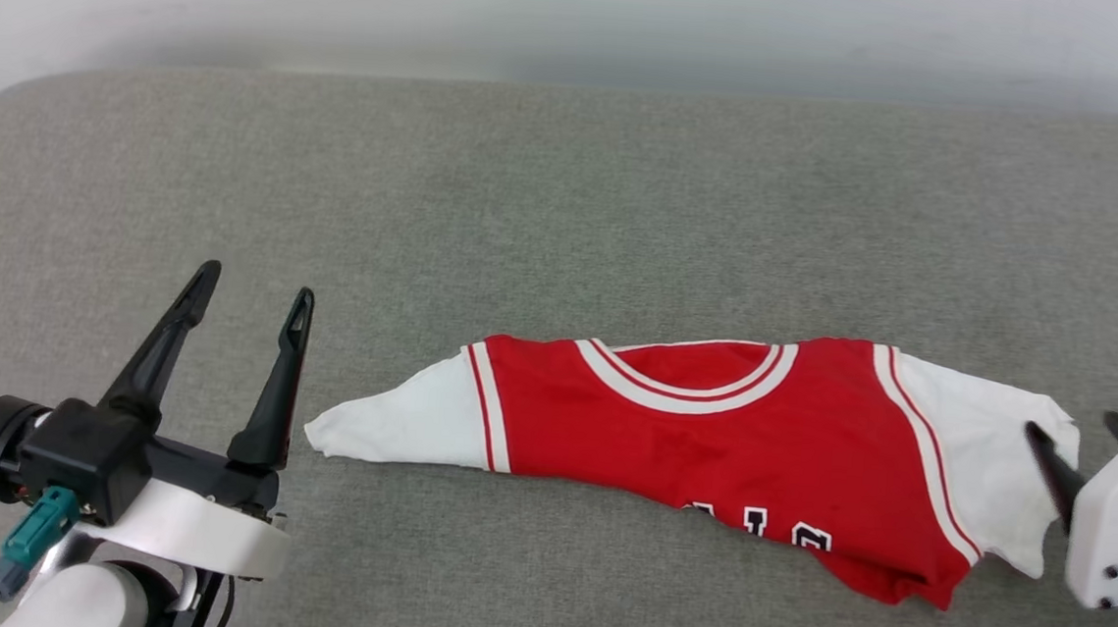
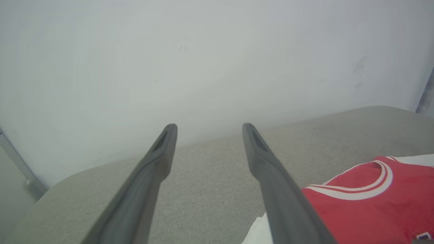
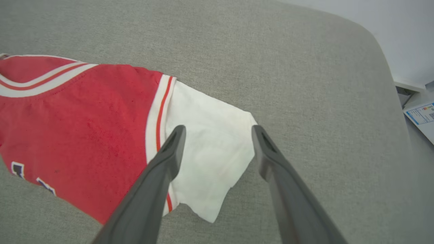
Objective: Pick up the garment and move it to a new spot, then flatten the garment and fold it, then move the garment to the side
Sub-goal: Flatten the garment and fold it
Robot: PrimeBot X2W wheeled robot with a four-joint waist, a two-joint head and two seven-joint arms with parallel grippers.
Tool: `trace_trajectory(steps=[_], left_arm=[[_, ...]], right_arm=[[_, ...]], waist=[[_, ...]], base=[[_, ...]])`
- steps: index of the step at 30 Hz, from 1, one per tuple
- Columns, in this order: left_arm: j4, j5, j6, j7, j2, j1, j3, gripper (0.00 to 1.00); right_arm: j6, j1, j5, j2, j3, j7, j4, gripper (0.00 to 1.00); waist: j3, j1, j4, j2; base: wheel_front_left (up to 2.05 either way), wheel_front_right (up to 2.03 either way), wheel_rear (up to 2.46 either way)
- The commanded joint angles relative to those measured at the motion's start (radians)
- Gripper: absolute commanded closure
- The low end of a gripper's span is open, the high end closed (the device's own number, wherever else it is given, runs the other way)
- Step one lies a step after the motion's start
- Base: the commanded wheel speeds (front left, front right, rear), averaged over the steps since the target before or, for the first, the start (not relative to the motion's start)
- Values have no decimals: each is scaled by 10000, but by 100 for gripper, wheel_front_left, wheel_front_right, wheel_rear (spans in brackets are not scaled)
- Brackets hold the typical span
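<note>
The garment (image 1: 707, 442), a red jersey T-shirt with white sleeves and striped trim, lies folded lengthwise across the grey cushion (image 1: 566, 206). Its neckline faces the far side and part of the white lettering shows at its near edge. My left gripper (image 1: 250, 297) stands open just left of the left sleeve, holding nothing; the left wrist view has the red cloth (image 2: 373, 206) at its lower right. At the picture's right edge, my right gripper (image 1: 1082, 429) is open above the right sleeve. The right wrist view has its fingers either side of that white sleeve (image 3: 213, 149).
A pale wall (image 1: 579, 20) runs behind the cushion. The cushion's rounded far corners show in both wrist views. Beyond its right corner lie a white ledge and a printed sheet (image 3: 420, 113).
</note>
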Motion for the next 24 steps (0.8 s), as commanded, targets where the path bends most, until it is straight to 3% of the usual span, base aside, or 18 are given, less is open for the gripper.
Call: trace_trajectory(steps=[1,5,9,17,24], left_arm=[[-110,204,-161,-25,-141,156,138,0],[-130,566,-580,-26,-462,275,355,0],[31,764,-967,-27,-787,237,401,0],[353,1005,-1542,-27,-1326,-19,454,0],[659,962,-1816,-27,-1497,45,582,0]], right_arm=[[-6,-306,182,-236,-196,874,100,0],[-3,-999,401,-764,-408,2780,554,0],[-5,-1586,245,-1012,-671,3605,1393,0],[-5,-2055,-425,-1078,-1042,3295,3031,0],[12,-1567,-284,-637,-671,2931,4072,0]], waist=[[240,1,241,0],[569,1,594,0],[884,1,956,0],[1354,1,1620,0],[1497,1,1824,0]], base=[[0,0,0],[0,0,0],[0,0,0],[0,0,0],[0,0,0]])
